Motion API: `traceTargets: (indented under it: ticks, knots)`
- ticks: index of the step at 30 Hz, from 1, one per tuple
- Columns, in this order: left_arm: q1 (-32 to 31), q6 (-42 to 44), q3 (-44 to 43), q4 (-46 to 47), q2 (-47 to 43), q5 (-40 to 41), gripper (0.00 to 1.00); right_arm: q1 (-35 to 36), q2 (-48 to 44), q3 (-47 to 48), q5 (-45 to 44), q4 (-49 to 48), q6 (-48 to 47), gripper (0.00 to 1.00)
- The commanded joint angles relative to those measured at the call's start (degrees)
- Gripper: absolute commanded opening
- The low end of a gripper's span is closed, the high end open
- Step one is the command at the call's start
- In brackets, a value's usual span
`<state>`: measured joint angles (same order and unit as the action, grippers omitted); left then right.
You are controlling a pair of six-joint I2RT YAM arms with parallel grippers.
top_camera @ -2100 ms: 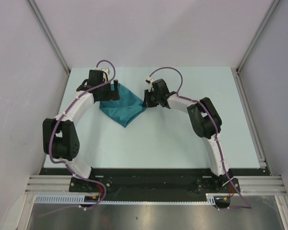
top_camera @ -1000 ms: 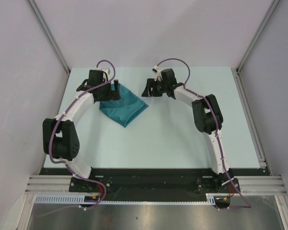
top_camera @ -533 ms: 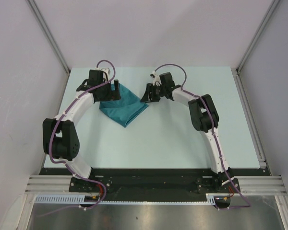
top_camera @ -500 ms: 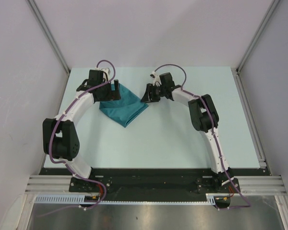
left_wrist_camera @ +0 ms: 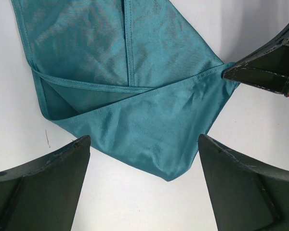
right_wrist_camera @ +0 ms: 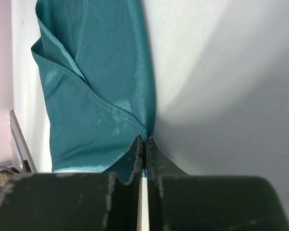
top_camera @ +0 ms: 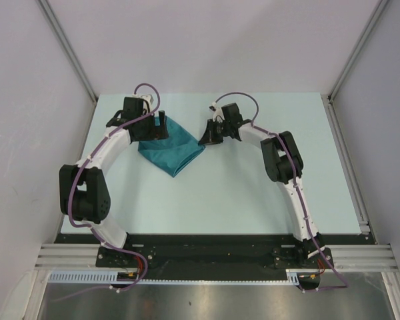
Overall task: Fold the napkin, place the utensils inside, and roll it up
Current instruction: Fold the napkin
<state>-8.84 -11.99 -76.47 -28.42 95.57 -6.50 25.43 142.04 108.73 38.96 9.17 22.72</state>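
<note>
The teal napkin [top_camera: 169, 151] lies folded into a rough four-sided shape on the far left part of the table. Folded flaps and hems show in the left wrist view [left_wrist_camera: 135, 96]. My left gripper [top_camera: 161, 127] hovers at its far corner, jaws wide open, with the napkin lying well below the fingers and nothing gripped. My right gripper [top_camera: 203, 139] is at the napkin's right corner, its fingers [right_wrist_camera: 137, 154] pressed together with a sliver of teal cloth [right_wrist_camera: 101, 96] between them. Its dark finger [left_wrist_camera: 265, 72] shows in the left wrist view. No spoon is in view.
The pale mint table [top_camera: 253, 187] is boxed in by grey walls with metal posts [top_camera: 67, 47] at the back corners. The arm bases sit on a black rail [top_camera: 207, 250] at the near edge.
My right gripper left the napkin's right corner, swung toward the back of the table, then came back down to that corner. The left gripper and the napkin stayed put.
</note>
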Motion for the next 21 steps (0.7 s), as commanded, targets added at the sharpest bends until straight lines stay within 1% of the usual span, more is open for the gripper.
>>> traceTargets:
  ticks: [1,3,4,6,7,8,10,11,13,14,15,16,19,21]
  knots:
    - [0.4,-1.19,0.53,1.62,-1.44,-1.85,0.97,-0.12,-3.06,-4.37,0.24,-3.34,3.29,0.0]
    - [0.4,-1.55,1.4,2.32,-2.49,-2.11,0.97,-0.38,-5.44,-8.6,-1.69,-5.64,6.1,0.0]
    - [0.4,-1.98,1.76,2.84,-2.84,-2.37,0.97,-0.38,-8.33,-12.62,-2.22,-7.57,7.06,0.0]
    - [0.23,-2.69,2.89,3.46,-3.98,-2.64,0.97,-0.47,-11.42,-17.3,-5.11,-8.55,9.43,0.0]
    - [0.14,-3.73,3.34,3.81,-4.25,-3.16,0.97,-0.47,-12.91,-22.02,-5.91,-10.64,10.14,0.0]
    - [0.05,-4.44,3.86,4.77,-4.69,-3.86,0.97,-0.47,-16.06,-24.33,-7.91,-11.18,10.93,0.0]
    - [-0.04,-7.24,6.23,6.27,-6.35,-6.4,0.96,-0.56,-19.33,-29.6,-9.68,-13.11,13.48,0.0]
    - [-0.04,-8.3,7.63,8.54,-7.14,-7.11,0.96,-0.47,-21.08,-34.41,-11.43,-13.73,14.36,0.0]
    - [-0.12,-11.89,13.43,11.19,-10.47,-8.78,0.96,-0.47,-26.44,-40.15,-12.94,-15.66,16.55,0.0]
    - [-0.38,-13.05,15.62,12.94,-11.8,-8.96,0.96,-0.47,-28.2,-45.74,-14.34,-16.37,17.09,0.0]
    - [-0.56,-14.02,20.26,15.91,-13.11,-9.14,0.96,-0.38,-31.96,-48.32,-15.05,-16.9,17.62,0.0]
    - [-0.65,-15.94,22.57,17.42,-15.65,-9.14,0.96,-0.12,-33.91,-50.78,-15.66,-17.86,18.75,0.0]
    - [-1.0,-18.93,30.74,22.26,-18.75,-9.93,0.93,0.5,-40.86,-60.28,-19.43,-18.48,21.04,0.0]
    - [-1.61,-20.0,35.65,25.68,-20.86,-12.47,0.92,1.02,-45.77,-66.15,-20.67,-18.31,22.27,0.0]
